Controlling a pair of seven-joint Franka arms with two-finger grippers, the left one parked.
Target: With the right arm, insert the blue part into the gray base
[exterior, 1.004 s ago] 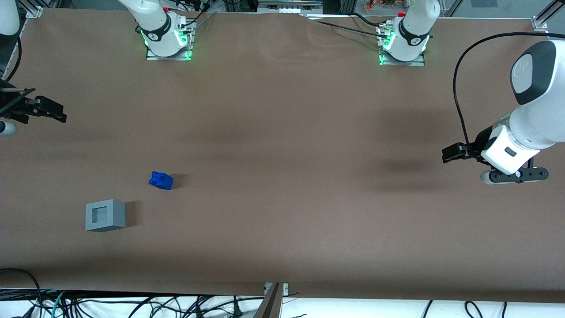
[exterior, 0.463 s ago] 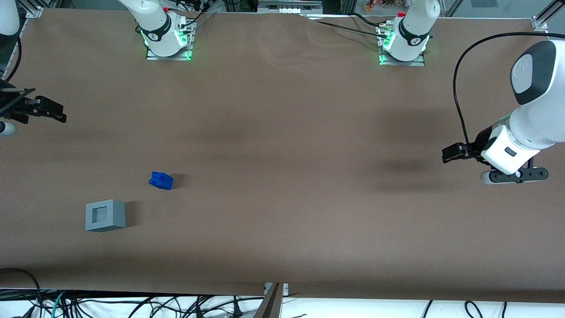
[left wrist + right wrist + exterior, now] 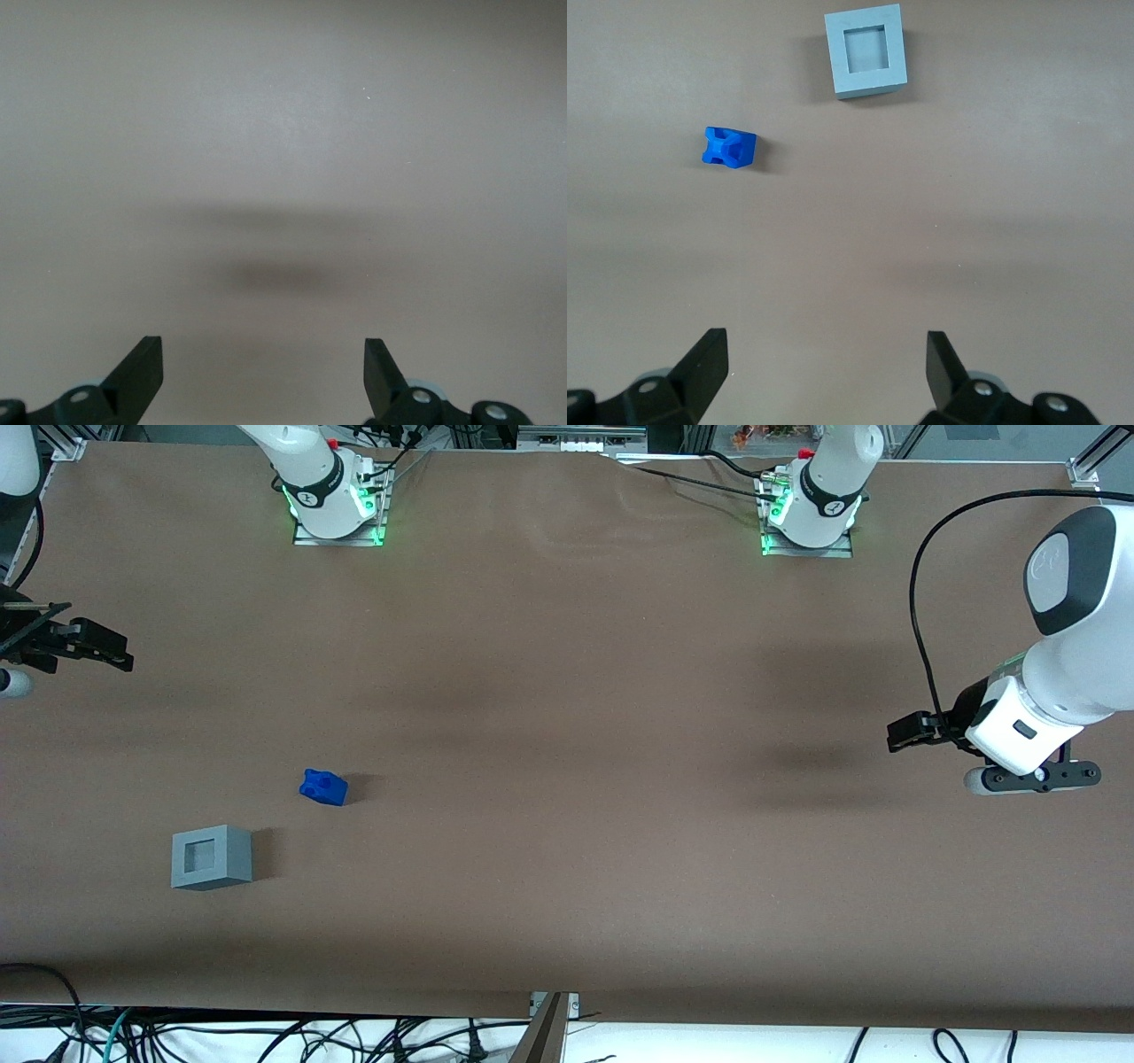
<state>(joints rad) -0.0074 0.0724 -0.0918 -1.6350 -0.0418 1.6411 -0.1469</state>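
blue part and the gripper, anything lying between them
Nothing. In the right wrist view only bare brown table lies between the blue part and the open gripper; the gray base sits off that line.

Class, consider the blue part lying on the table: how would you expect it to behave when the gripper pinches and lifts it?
The blue part looks like rigid moulded plastic, so it should probably hold its shape. Its lumpy, notched faces may let it twist between flat fingers. Being far smaller than the gray base, it is likely light and could skid if nudged. The gripper hangs open, away from it.
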